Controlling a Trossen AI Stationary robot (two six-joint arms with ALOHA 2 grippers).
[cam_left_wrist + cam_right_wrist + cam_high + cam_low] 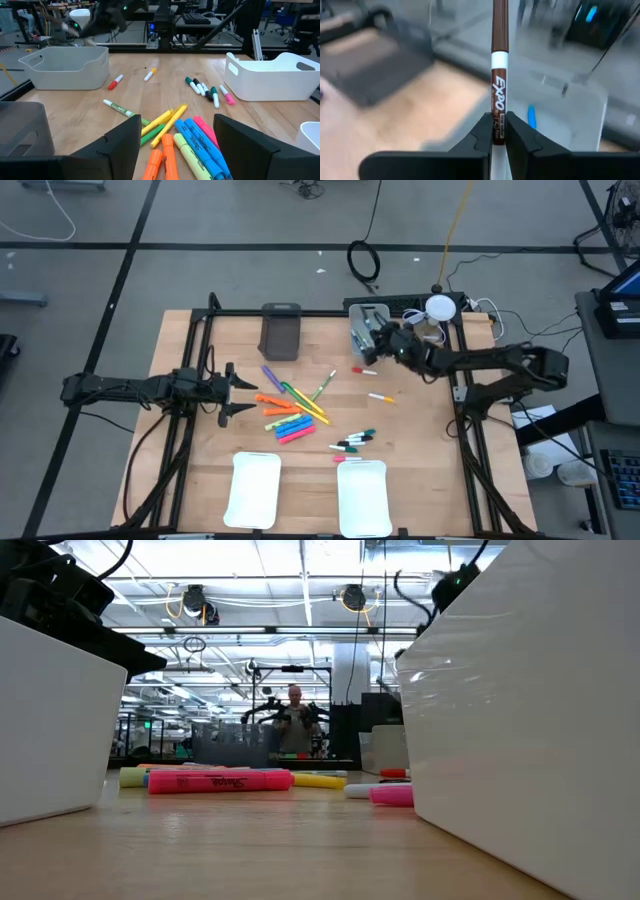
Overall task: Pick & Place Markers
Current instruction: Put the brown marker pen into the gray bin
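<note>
1. While the left gripper (240, 393) hangs at left centre of the high view, jaws spread wide and gripping nothing, the chunky markers (285, 420) lie just to its right on the table (420, 450)
2. Right gripper (380, 340) at upper right, over the grey bin (366, 330), jaws clenched on a brown-capped Expo marker (498, 75) standing upright between them
3. Thin markers (355, 442) sit lower centre, above the white trays (362, 500)

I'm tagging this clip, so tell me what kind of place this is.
Probably a robotics lab or workshop: a wooden table framed by a black rig, cables trailing over the grey floor, and across the room more arm rigs where a person stands under ceiling strip lights.
</note>
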